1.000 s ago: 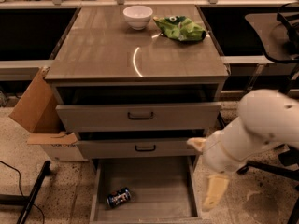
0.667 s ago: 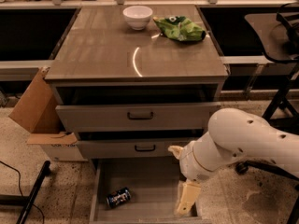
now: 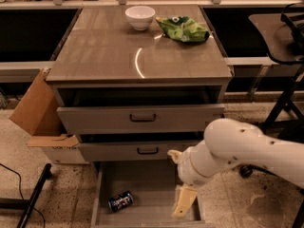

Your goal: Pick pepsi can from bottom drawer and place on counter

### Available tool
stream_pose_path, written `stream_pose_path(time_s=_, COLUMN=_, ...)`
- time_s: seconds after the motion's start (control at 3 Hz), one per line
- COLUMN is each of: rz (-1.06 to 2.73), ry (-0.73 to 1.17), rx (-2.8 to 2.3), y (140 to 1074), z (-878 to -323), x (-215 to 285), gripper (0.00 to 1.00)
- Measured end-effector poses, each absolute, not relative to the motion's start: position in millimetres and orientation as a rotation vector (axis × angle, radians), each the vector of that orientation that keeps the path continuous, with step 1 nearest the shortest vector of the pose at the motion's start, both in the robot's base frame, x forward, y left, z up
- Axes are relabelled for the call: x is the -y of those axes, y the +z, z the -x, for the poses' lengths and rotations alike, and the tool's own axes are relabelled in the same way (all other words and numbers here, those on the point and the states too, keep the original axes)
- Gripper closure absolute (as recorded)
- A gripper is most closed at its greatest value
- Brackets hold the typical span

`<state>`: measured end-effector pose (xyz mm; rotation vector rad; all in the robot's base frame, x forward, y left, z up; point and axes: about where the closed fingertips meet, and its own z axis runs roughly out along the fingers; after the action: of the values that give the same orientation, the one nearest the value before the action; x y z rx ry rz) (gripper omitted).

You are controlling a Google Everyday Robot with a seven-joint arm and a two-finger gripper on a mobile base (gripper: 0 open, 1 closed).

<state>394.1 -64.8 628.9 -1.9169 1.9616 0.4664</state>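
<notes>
- One pepsi can [image 3: 120, 201] lies on its side on the floor of the bottom drawer [image 3: 152, 182], near the front and close to the left wall. Its long axis runs roughly across the drawer.
- The arm's hand [image 3: 183, 202] hangs inside that same drawer, over by the right wall and pointing down. It is fully open.
- The can sits to the left of the hand at about the same depth, apart from it, with drawer floor between them. I'd judge the coming move to be a sideways reach left, closing across the can's short width.
- Up top, the bench [image 3: 118, 51] carries a white bowl [image 3: 140, 17] and a green chip bag [image 3: 183, 28] toward its back edge.
</notes>
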Motion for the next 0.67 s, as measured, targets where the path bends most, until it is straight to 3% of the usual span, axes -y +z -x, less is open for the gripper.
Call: stream_pose_path(time_s=0.67, rz=1.875, ry=0.537, rx=-1.864, y=496.8, z=-433.9, x=1.6, gripper=0.00)
